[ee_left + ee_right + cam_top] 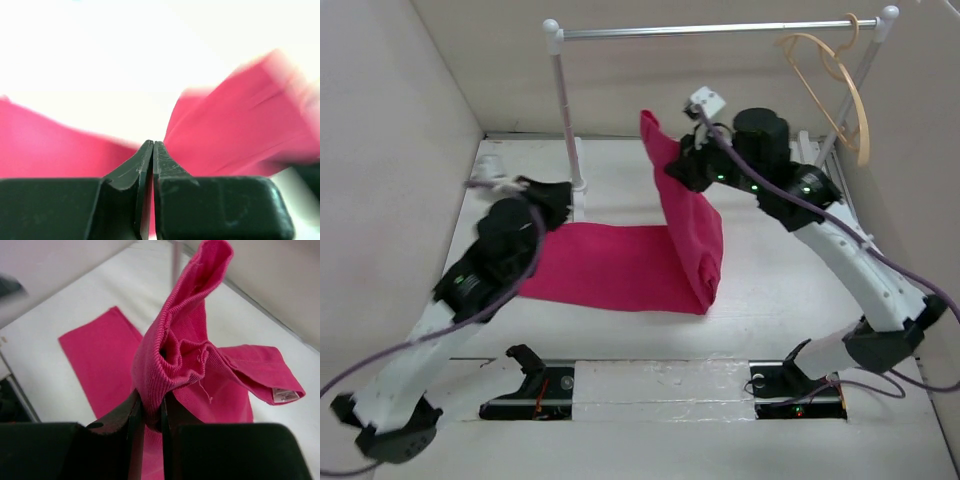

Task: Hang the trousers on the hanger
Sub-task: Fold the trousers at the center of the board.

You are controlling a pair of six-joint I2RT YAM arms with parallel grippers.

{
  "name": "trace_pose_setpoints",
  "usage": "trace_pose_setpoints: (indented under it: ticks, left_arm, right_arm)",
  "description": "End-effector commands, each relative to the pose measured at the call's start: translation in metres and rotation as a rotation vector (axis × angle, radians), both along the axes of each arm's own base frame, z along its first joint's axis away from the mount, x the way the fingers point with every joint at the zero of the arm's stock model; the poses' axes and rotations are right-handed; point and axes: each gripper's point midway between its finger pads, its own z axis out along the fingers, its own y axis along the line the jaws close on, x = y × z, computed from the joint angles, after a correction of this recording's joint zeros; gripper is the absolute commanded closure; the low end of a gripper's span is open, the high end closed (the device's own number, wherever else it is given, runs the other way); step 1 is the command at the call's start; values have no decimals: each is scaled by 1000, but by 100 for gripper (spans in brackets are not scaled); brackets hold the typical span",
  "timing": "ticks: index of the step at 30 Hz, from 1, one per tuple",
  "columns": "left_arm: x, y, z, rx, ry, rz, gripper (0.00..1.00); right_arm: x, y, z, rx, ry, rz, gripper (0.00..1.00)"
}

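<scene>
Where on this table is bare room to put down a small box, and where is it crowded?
Bare: the near strip of table between the trousers and the base plates; the back patch between the rail's left post and the right gripper. Crowded: the middle, where the left arm and right arm meet the trousers.

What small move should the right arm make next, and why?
Probably raise the right gripper a little higher, toward the hanger on the rail. It is shut on one end of the trousers, but most of the cloth lies on the table, well below the hanger.
</scene>
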Motion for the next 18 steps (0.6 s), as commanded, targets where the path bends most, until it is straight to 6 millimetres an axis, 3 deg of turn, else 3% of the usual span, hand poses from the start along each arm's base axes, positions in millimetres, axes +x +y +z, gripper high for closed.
trace_pose_setpoints:
  ticks: [1,2,3,4,5,6,7,8,9,10,11,12,13,14,15,16,17,18]
  left_arm:
    - [-13,89,34,59,-81,254,99]
    - [-17,97,44,53,-102,273,98]
    - [-18,112,51,61,-118,337,98]
    - [-22,119,65,42,-139,360,98]
    - [-25,125,69,49,-137,381,98]
    - [-30,138,82,42,-159,433,97]
    - [-30,138,82,42,-159,434,97]
    - [-31,141,86,43,-172,447,97]
    - [-33,150,90,48,-181,486,97]
    - [-35,155,96,48,-188,502,96]
    - [-37,158,98,46,-192,516,96]
    - [-37,162,100,48,-197,534,95]
    - [-37,162,99,59,-198,538,95]
    - [-36,162,98,65,-199,543,94]
    - [-33,160,95,80,-192,537,93]
    - [-26,153,83,117,-167,529,89]
    - [-22,150,69,145,-135,527,86]
    - [-17,141,54,179,-100,494,81]
  right_arm:
    - [-10,75,47,132,-131,97,100]
    - [-10,97,44,144,-139,126,100]
    - [-3,127,14,108,-104,147,100]
    - [-18,160,-4,117,-59,202,100]
    - [-19,185,-13,133,-57,237,99]
    - [-22,238,-86,65,54,332,74]
    - [-22,238,-87,70,64,330,59]
    - [-30,252,-110,43,120,376,49]
    - [-41,264,-119,44,166,458,44]
    - [-46,270,-141,26,220,488,41]
    - [-50,273,-140,42,217,517,40]
    - [-53,267,-157,17,246,513,39]
    - [-54,261,-160,9,245,494,38]
    - [-57,249,-143,23,217,480,37]
    - [-48,235,-143,15,211,445,37]
    - [-47,218,-167,-33,235,420,37]
    - [-50,200,-152,-23,215,409,38]
    - [-43,183,-157,-38,216,373,40]
